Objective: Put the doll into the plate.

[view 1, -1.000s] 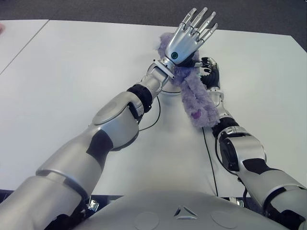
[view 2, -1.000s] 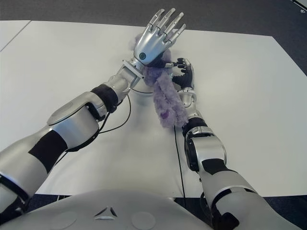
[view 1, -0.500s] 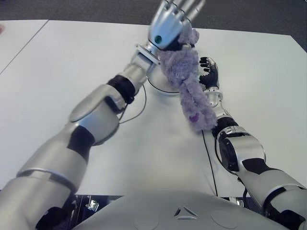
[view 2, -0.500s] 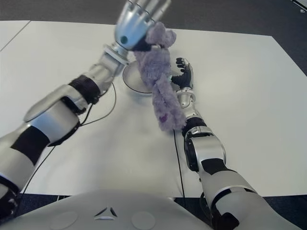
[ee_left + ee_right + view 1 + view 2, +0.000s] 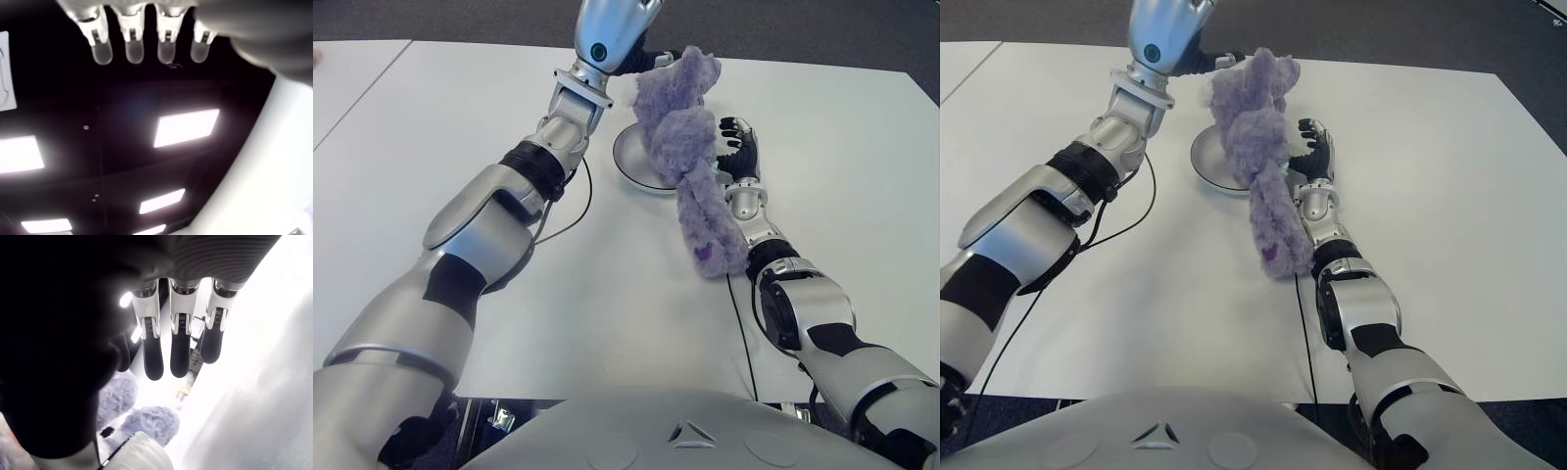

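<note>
The purple plush doll [image 5: 690, 147] lies across the right rim of the round white plate [image 5: 631, 162]. Its lower end reaches down beside my right forearm. My left hand [image 5: 612, 34] is raised high at the doll's upper left, and its dark thumb reaches toward the doll's head but does not hold it. The left wrist view shows its four fingers [image 5: 133, 51] straight against ceiling lights. My right hand [image 5: 739, 147] shows just right of the plate with partly curled fingers [image 5: 180, 352] and holds nothing; the doll [image 5: 146, 423] shows beyond them.
The white table [image 5: 440, 127] spreads wide on both sides. A thin black cable [image 5: 578, 211] loops on it under my left forearm. A second white table [image 5: 342, 78] adjoins at the far left. Dark floor lies past the far edge.
My left hand has risen and swung left, leaving the doll lying on the plate and table. The plate, hidden before, now shows. My right hand has stayed in place.
</note>
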`<state>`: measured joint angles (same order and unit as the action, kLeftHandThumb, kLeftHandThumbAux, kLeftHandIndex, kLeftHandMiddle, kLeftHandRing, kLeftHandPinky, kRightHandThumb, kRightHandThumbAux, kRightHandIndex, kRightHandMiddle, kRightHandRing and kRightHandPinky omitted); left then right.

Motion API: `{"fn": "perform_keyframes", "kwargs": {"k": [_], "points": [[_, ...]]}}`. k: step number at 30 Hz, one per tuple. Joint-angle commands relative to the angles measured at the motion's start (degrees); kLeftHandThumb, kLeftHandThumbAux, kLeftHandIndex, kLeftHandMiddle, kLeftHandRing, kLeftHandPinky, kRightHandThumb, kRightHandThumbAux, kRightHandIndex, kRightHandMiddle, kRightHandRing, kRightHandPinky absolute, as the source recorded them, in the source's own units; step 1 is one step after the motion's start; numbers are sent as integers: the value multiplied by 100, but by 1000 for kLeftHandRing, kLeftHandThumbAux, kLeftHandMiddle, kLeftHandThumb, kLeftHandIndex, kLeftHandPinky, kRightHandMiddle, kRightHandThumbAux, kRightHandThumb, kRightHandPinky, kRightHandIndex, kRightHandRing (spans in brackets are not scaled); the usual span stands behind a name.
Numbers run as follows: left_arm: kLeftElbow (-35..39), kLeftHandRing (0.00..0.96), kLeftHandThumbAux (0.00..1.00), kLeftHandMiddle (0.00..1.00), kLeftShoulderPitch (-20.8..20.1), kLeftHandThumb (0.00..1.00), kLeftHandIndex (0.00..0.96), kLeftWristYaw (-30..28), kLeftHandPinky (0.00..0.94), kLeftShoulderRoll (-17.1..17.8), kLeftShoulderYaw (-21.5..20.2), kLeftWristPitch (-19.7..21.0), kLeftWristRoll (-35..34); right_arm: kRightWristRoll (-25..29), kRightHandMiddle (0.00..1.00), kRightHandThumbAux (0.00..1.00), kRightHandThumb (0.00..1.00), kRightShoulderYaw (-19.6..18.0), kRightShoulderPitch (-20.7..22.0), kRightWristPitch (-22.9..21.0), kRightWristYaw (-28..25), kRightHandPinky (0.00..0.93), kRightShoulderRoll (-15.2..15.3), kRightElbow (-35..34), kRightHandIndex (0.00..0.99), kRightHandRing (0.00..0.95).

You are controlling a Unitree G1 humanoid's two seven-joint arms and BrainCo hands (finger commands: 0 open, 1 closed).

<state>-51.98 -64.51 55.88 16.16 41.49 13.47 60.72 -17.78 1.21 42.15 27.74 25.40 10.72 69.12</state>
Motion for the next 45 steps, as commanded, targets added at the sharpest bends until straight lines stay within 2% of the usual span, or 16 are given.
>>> {"fn": "perform_keyframes", "kwargs": {"k": [1,16,23,27,32,33,38,41,45], "points": [[-7,0,316,0,223,0,0,77,0,73,-168,150,-5,-82,288,913,0,126,-1676,-327,8,257,-630,905,258,262],[83,0,349,0,96,0,0,-319,0,167,-558,315,-199,-93,277,942,0,129,-1663,-393,-22,247,-597,907,241,252],[-471,0,380,0,78,0,0,-305,0,35,-767,29,-531,-57,274,943,0,95,-1666,-383,-86,243,-576,905,234,251],[-1157,0,400,0,241,0,0,-328,0,-341,-1017,-362,-1027,-32,275,946,0,75,-1678,-332,-139,245,-559,900,232,253],[-1599,0,442,0,320,0,0,-226,0,-609,-1300,-823,-1474,-6,275,953,0,52,-1696,-315,-169,249,-550,896,231,254],[-1713,0,451,0,363,0,0,-228,0,-657,-1407,-1013,-1621,9,275,955,0,39,-1701,-302,-179,248,-552,894,230,254],[-2109,0,494,0,514,0,0,-246,0,-751,-1707,-1588,-2054,84,274,965,0,-28,-1713,-240,-246,251,-555,884,231,256],[-2314,0,525,0,761,0,0,-331,0,-765,-2028,-1977,-2421,155,275,969,0,-96,-1705,-201,-329,251,-570,876,232,256],[-2434,0,567,0,1005,0,0,-418,0,-833,-2312,-2237,-2747,201,282,977,0,-158,-1718,-145,-357,264,-577,869,239,264]]}}
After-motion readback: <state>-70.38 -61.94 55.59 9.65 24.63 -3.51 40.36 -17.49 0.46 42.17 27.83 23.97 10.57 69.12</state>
